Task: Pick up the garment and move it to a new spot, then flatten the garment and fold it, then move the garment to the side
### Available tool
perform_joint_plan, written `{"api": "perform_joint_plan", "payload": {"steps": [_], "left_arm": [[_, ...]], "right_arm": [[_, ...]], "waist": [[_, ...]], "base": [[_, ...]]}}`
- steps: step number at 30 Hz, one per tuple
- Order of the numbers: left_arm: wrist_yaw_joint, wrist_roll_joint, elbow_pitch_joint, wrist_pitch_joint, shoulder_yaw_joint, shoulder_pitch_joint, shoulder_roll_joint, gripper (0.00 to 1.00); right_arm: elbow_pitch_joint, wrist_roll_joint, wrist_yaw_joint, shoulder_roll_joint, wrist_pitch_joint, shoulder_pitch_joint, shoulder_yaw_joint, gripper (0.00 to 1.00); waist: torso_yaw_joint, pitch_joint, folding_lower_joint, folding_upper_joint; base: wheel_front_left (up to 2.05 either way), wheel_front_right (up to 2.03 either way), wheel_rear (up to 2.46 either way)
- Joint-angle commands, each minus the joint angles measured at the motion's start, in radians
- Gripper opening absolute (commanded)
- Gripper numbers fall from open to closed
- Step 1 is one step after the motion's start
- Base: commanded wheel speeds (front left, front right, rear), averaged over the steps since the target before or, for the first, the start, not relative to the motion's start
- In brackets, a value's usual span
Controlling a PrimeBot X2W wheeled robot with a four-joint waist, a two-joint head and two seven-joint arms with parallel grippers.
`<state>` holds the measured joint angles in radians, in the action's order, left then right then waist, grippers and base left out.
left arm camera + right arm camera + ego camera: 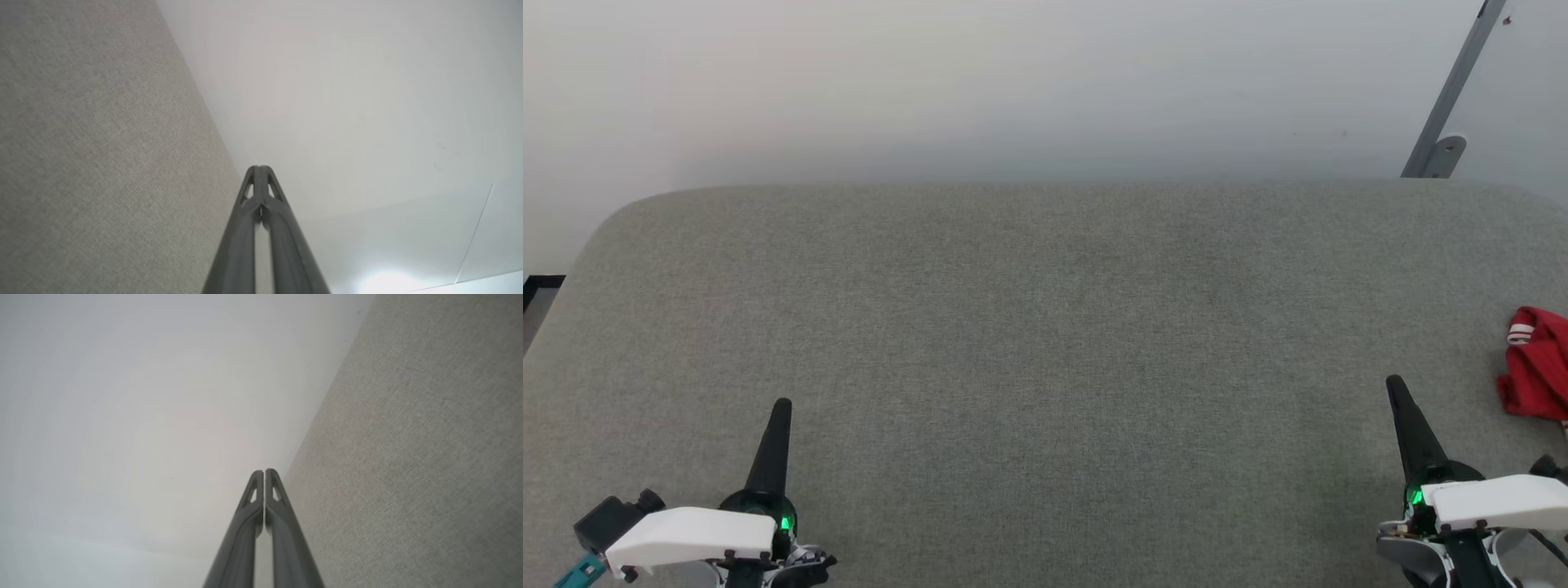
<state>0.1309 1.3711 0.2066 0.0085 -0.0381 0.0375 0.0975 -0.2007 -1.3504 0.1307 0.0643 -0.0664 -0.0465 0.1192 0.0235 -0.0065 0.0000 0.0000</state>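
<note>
The garment [1538,363], red with a white striped sleeve end, lies bunched at the far right edge of the head view, partly cut off by the frame. My right gripper [1395,384] hovers just left of it over the grey fabric surface [1045,343], fingers pressed together and empty. My left gripper [783,406] sits at the lower left, far from the garment, also shut and empty. In the wrist views, the left gripper [260,167] and right gripper [264,471] each show their two dark fingers closed tip to tip, pointing along the surface's far edge toward the pale wall.
The grey fabric surface spans the whole width, with rounded far corners. A pale wall [1013,82] rises behind it. A grey metal bar with a bracket [1441,131] leans at the back right.
</note>
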Motion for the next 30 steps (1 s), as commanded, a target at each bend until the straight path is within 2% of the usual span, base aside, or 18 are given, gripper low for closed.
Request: {"api": "perform_joint_plan", "payload": {"steps": [1,30], "left_arm": [[0.0,0.02,-0.003,0.006,-0.007,0.024,0.0,0.0],[0.0,0.219,0.031,0.069,-0.041,0.067,-0.021,0.0]], "right_arm": [[0.002,-0.021,0.0,-0.001,-0.005,-0.017,-0.002,0.0],[-0.037,-0.215,0.0,-0.013,-0.042,-0.057,-0.005,0.0]], "waist": [[-0.001,0.0,0.0,0.0],[-0.018,0.007,0.0,0.0]], "base": [[0.0,0.0,0.0],[0.0,0.0,0.0]]}}
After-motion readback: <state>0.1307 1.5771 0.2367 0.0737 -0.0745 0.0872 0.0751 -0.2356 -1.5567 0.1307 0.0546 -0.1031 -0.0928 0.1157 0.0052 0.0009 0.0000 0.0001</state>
